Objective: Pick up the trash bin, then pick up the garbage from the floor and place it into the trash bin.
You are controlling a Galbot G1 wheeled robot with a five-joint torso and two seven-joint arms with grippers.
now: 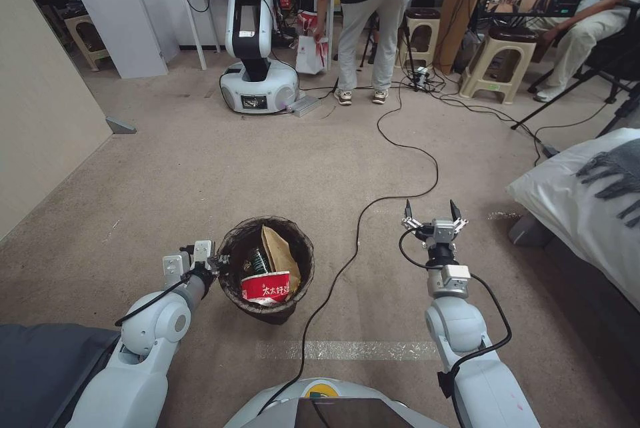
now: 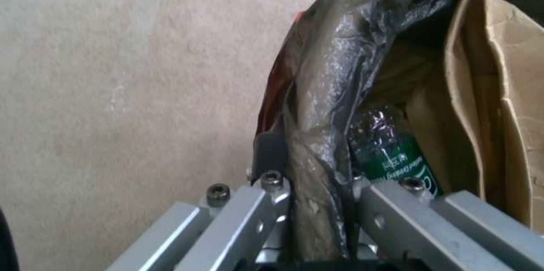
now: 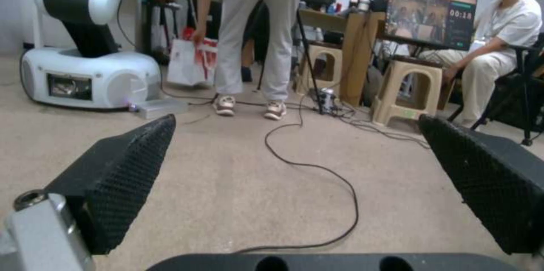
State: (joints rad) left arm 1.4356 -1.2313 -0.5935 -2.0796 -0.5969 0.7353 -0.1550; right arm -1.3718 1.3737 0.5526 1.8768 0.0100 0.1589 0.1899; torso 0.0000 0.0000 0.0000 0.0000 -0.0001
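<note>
The trash bin [image 1: 297, 233], lined with a dark bag, is low in front of me on the left, over the tan floor [image 1: 200, 175]. My left gripper [image 1: 219, 261] is shut on its near-left rim [image 2: 323, 105], one finger outside and one inside. Garbage lies in it: a brown paper bag [image 1: 279, 256], a green-labelled bottle [image 1: 258, 261] and a red-and-white packet [image 1: 265, 287]. The bottle [image 2: 397, 160] and paper bag [image 2: 504, 105] show close up in the left wrist view. My right gripper [image 1: 432, 207] hangs open to the right over bare carpet, its black fingers [image 3: 122, 165] wide apart.
A black cable [image 1: 373, 215] snakes across the carpet between bin and right gripper. A bed with a white pillow [image 1: 580, 201] stands at the right, a wall at the left. Another robot [image 1: 257, 48], a standing person and stools [image 1: 497, 61] are far ahead. A pale tape line [image 1: 347, 350] is near my base.
</note>
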